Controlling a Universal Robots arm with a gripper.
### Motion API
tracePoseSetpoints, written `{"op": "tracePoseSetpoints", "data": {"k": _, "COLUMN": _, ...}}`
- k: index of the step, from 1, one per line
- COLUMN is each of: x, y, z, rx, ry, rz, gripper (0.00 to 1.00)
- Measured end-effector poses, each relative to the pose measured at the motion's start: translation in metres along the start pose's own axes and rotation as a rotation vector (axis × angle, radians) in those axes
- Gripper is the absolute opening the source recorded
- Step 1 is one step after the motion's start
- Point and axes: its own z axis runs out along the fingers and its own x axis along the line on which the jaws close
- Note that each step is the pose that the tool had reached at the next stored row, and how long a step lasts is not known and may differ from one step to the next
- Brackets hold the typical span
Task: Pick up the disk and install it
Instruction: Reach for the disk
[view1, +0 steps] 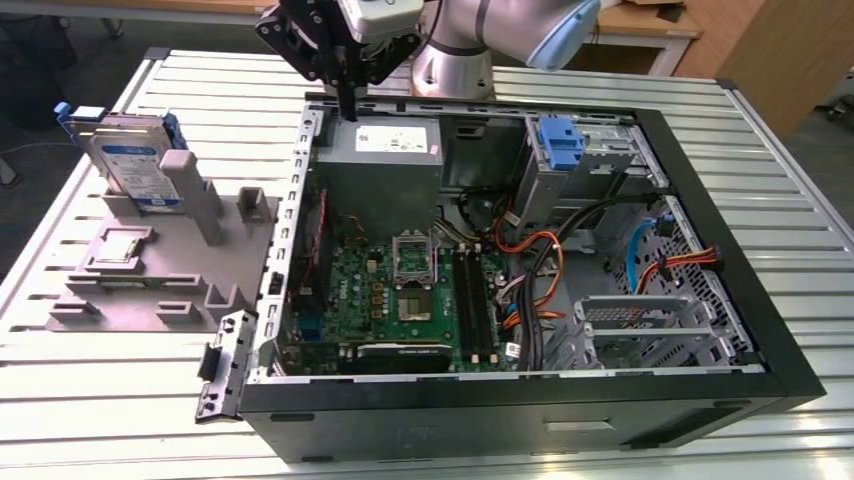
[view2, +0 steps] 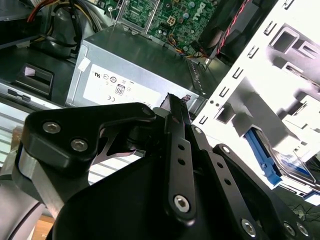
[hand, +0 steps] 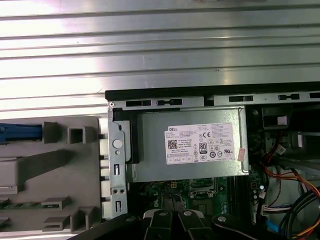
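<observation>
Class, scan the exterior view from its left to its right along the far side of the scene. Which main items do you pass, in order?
the disk → grey metal box with white sticker → blue plastic clip

Robotics lab or assembly test bench, by the look of it. Robot arm (view1: 501, 35) rises at far side of ribbed metal table (view1: 120, 400) in exterior view. Desktop computer case (view1: 534, 395) lies on its side, panel off, motherboard (view1: 400, 290) and orange cables (view1: 534, 260) exposed. Power supply (hand: 190, 145) sits in corner of case in first wrist view. Grey moulded fixture (view1: 134, 270) with slots and posts beside case, disk (view1: 134, 165) standing upright in it. Wooden desk (view1: 654, 30) behind table.
</observation>
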Motion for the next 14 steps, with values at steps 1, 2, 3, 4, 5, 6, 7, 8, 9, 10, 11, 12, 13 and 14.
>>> {"op": "tracePoseSetpoints", "data": {"k": 1, "x": 0.0002, "y": 0.0, "z": 0.0, "rx": 0.0, "ry": 0.0, "rz": 0.0, "gripper": 0.1}}
{"op": "tracePoseSetpoints", "data": {"k": 2, "x": 0.0004, "y": 0.0, "z": 0.0, "rx": 0.0, "ry": 0.0, "rz": 0.0, "gripper": 0.1}}
{"op": "tracePoseSetpoints", "data": {"k": 3, "x": 0.0006, "y": -0.0001, "z": 0.0001, "rx": 0.0, "ry": 0.0, "rz": 0.0, "gripper": 0.1}}
{"op": "tracePoseSetpoints", "data": {"k": 4, "x": 0.0008, "y": -0.0001, "z": 0.0001, "rx": 0.0, "ry": 0.0, "rz": 0.0, "gripper": 0.1}}
{"op": "tracePoseSetpoints", "data": {"k": 5, "x": 0.001, "y": -0.0001, "z": 0.0001, "rx": 0.0, "ry": 0.0, "rz": 0.0, "gripper": 0.1}}
{"op": "tracePoseSetpoints", "data": {"k": 6, "x": 0.0012, "y": -0.0001, "z": 0.0001, "rx": 0.0, "ry": 0.0, "rz": 0.0, "gripper": 0.1}}
{"op": "tracePoseSetpoints", "data": {"k": 7, "x": 0.0014, "y": -0.0001, "z": 0.0002, "rx": 0.0, "ry": 0.0, "rz": 0.0, "gripper": 0.1}}
{"op": "tracePoseSetpoints", "data": {"k": 8, "x": 0.0016, "y": -0.0001, "z": 0.0002, "rx": 0.0001, "ry": 0.0, "rz": 0.0, "gripper": 0.1}}
{"op": "tracePoseSetpoints", "data": {"k": 9, "x": 0.0018, "y": -0.0001, "z": 0.0002, "rx": 0.0, "ry": 0.0, "rz": 0.0, "gripper": 0.1}}
{"op": "tracePoseSetpoints", "data": {"k": 10, "x": 0.002, "y": -0.0002, "z": 0.0003, "rx": 0.0, "ry": 0.0, "rz": 0.0, "gripper": 0.1}}
{"op": "tracePoseSetpoints", "data": {"k": 11, "x": 0.0022, "y": -0.0002, "z": 0.0003, "rx": 0.0, "ry": 0.0, "rz": 0.0, "gripper": 0.1}}
{"op": "tracePoseSetpoints", "data": {"k": 12, "x": 0.0024, "y": -0.0002, "z": 0.0003, "rx": 0.0, "ry": -0.0001, "rz": 0.0, "gripper": 0.1}}
{"op": "tracePoseSetpoints", "data": {"k": 13, "x": 0.0027, "y": -0.0002, "z": 0.0003, "rx": 0.0, "ry": 0.0, "rz": 0.0, "gripper": 0.1}}
{"op": "tracePoseSetpoints", "data": {"k": 14, "x": 0.0029, "y": -0.0002, "z": 0.0004, "rx": 0.0, "ry": -0.0001, "rz": 0.0, "gripper": 0.1}}
